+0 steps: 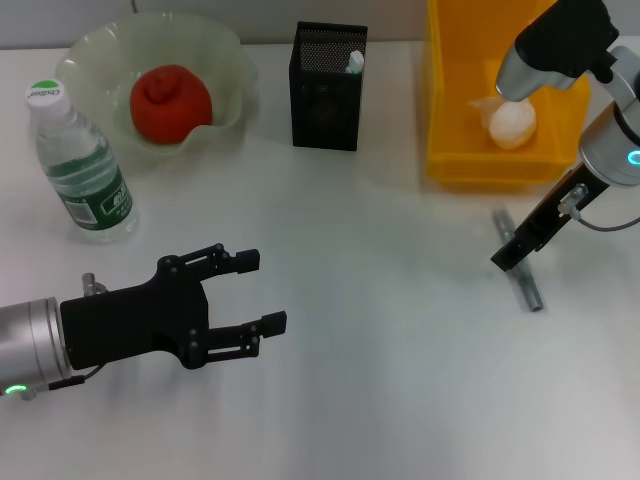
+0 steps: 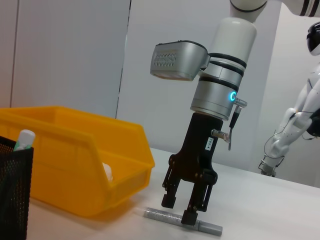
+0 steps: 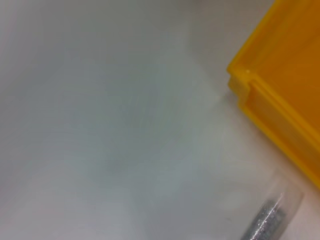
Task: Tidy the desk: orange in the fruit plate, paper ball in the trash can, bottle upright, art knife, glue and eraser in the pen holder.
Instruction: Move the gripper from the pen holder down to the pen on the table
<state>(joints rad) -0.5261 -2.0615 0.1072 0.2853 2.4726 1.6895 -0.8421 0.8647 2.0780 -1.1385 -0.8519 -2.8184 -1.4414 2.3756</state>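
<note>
The grey art knife (image 1: 522, 268) lies on the table in front of the yellow trash can (image 1: 455, 120). My right gripper (image 1: 505, 258) stands over it, open, one fingertip (image 2: 190, 217) touching the art knife (image 2: 210, 228). The paper ball (image 1: 512, 122) lies in the trash can. The orange (image 1: 170, 100) rests in the pale green fruit plate (image 1: 95, 45). The bottle (image 1: 82, 165) stands upright at the left. A white-capped stick, probably the glue (image 1: 355, 62), pokes out of the black mesh pen holder (image 1: 328, 100). My left gripper (image 1: 262, 293) hovers open at the front left, holding nothing. The eraser is out of view.
The trash can's front wall (image 2: 75, 170) stands close behind the knife, and its corner (image 3: 280, 100) also shows at the right of the right wrist view. A white humanoid robot (image 2: 300, 115) stands beyond the table's right edge.
</note>
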